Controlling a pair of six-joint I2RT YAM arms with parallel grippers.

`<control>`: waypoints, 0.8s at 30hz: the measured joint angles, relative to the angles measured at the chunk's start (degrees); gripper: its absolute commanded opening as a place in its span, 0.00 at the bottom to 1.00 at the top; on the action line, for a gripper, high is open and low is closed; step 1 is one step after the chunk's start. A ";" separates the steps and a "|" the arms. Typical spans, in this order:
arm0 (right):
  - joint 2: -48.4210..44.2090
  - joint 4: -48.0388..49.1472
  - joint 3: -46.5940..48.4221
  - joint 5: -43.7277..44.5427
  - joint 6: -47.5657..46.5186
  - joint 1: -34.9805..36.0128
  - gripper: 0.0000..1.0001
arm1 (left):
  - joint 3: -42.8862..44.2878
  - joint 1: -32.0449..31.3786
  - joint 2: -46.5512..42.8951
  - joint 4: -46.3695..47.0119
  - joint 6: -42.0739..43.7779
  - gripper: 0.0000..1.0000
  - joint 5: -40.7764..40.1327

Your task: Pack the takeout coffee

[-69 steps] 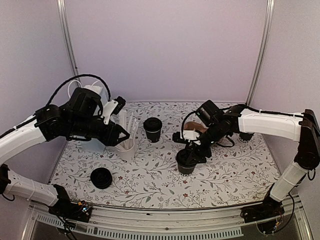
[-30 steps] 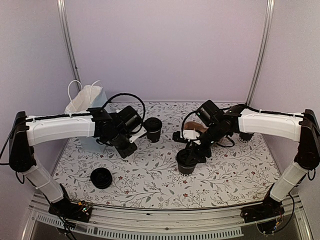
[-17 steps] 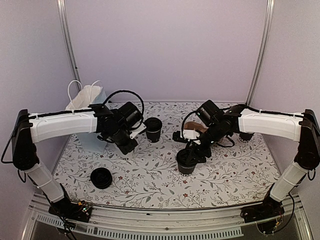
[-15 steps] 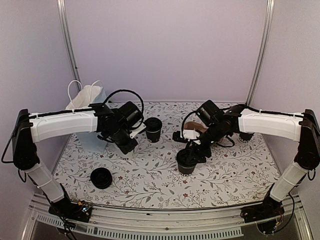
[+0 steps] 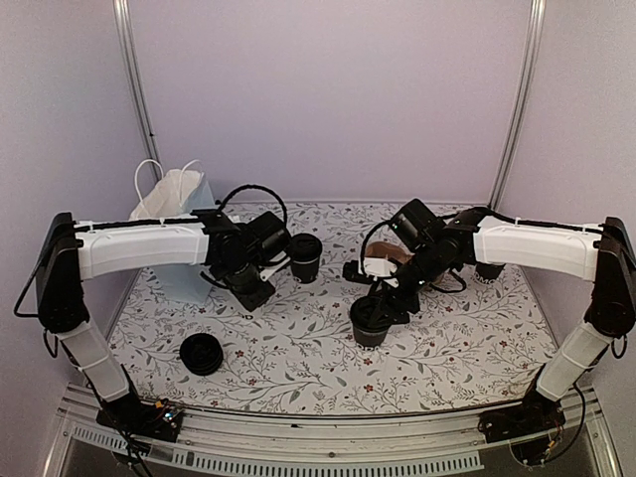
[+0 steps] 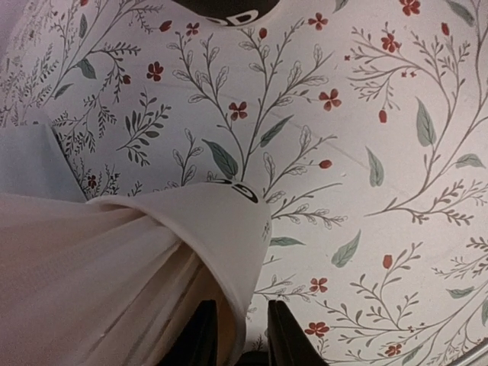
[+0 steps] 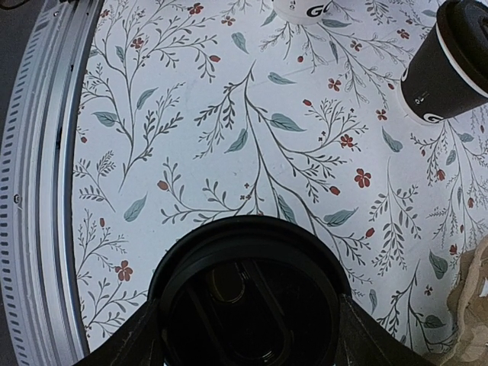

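Floral-print table (image 5: pixel 298 368), purple booth walls. The left arm has swung outward, uncovering the white bag (image 5: pixel 169 194) at far left. The left gripper (image 5: pixel 253 293) pinches the wall of a white cup (image 6: pixel 152 252). The right gripper (image 5: pixel 383 306), unmoved, clasps the takeout coffee (image 5: pixel 370 333) mid-table. The bag looks reachable, but packing has not yet begun.

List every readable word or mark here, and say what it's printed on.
"GO", cut off at the frame edge: white cup.
"G", partial: lidded black cup.
White print on the dark object at the left wrist view's top edge: cut off, unreadable.
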 measured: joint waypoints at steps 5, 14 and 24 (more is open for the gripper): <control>0.00 0.00 0.00 -0.07 0.00 0.00 0.65 | -0.55 0.66 0.66 1.64 0.63 0.10 0.55; 0.00 0.00 0.00 -0.09 -0.02 0.00 0.65 | 2.62 4.42 2.93 2.05 3.74 0.00 5.16; -0.26 0.15 -0.44 -0.09 -0.15 -0.26 0.64 | 19.98 12.94 12.09 2.43 9.05 0.00 9.73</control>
